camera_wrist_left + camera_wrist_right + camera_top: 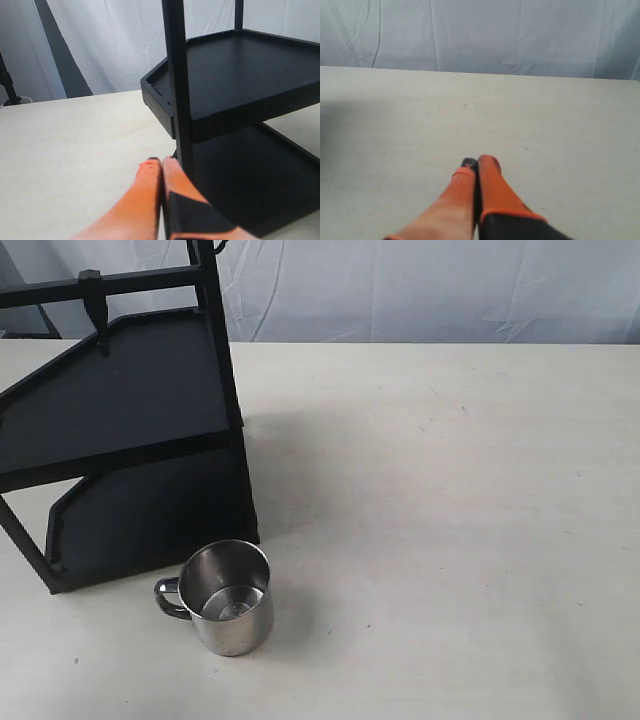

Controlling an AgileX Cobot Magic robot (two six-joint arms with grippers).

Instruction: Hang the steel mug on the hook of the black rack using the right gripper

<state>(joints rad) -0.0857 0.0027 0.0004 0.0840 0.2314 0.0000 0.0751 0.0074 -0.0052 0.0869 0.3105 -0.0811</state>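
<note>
The steel mug (228, 596) stands upright on the pale table, its looped handle (168, 600) pointing left, just in front of the black rack (120, 410). The hook (95, 310) hangs down from the rack's horizontal bar at the top left. Neither arm shows in the exterior view. In the right wrist view my right gripper (479, 162) is shut with nothing between its orange fingers, over bare table; the mug is out of that view. My left gripper (161, 161) is shut and empty too, its tips close beside the rack's upright post (177, 80).
The rack's two trays (240, 70) fill the left of the table. A white cloth backdrop (420, 285) hangs behind the table's far edge. Bare tabletop (450, 500) stretches to the right of the mug and rack.
</note>
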